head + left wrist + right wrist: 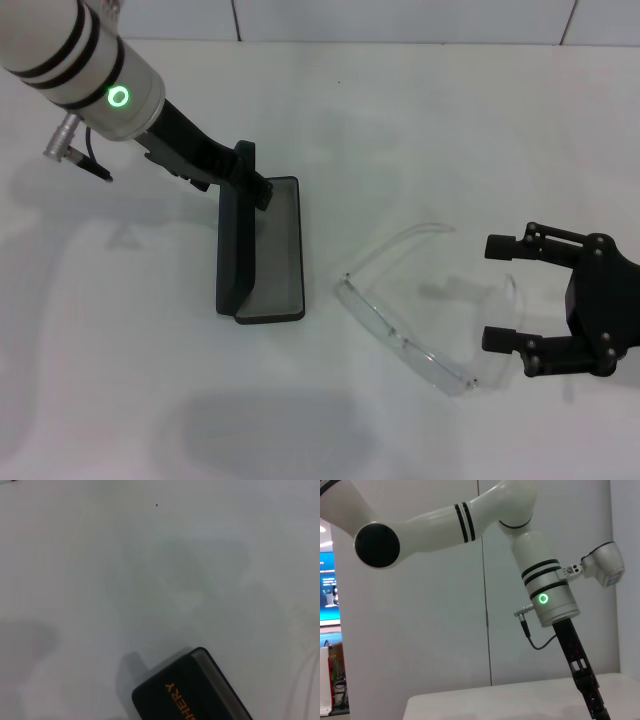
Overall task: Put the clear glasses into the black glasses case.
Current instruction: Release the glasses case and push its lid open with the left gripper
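Observation:
The black glasses case lies open left of centre in the head view, grey lining up and its lid standing upright. My left gripper is shut on the far end of that lid. The left wrist view shows only a corner of the case, with orange lettering. The clear glasses lie on the table to the right of the case, temple arms unfolded. My right gripper is open just right of them, with the tip of one temple arm between its fingers, apart from both.
The white table stretches around the case and the glasses, with a tiled wall at the back. A cable and plug hang from the left wrist. The right wrist view shows the left arm against a wall.

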Robot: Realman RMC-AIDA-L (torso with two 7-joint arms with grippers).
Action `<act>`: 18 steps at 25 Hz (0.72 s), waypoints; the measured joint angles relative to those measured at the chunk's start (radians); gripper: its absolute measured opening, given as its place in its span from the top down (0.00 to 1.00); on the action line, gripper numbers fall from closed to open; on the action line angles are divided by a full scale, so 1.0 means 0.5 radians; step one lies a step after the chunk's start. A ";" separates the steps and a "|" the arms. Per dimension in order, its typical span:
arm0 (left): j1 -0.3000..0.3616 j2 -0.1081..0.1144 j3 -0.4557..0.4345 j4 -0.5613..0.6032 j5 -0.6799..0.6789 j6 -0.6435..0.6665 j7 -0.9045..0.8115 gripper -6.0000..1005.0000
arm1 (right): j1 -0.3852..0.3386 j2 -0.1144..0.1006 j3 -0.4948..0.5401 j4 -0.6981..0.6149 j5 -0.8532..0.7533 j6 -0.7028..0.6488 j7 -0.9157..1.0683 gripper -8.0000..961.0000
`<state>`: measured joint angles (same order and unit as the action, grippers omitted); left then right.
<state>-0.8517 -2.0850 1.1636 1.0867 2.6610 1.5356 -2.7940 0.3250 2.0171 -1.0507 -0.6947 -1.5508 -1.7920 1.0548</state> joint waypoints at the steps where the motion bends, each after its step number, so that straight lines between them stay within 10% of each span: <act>1: 0.000 0.000 0.000 -0.001 0.001 -0.004 0.000 0.25 | 0.000 0.000 0.000 0.000 0.000 0.002 0.000 0.10; 18: 0.004 -0.002 0.029 -0.088 -0.002 -0.101 0.020 0.28 | 0.050 0.003 -0.009 0.024 0.000 0.055 -0.002 0.10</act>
<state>-0.8497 -2.0862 1.1779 1.0426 2.6602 1.4851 -2.7841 0.3499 2.0187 -1.0554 -0.6826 -1.5509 -1.7646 1.0538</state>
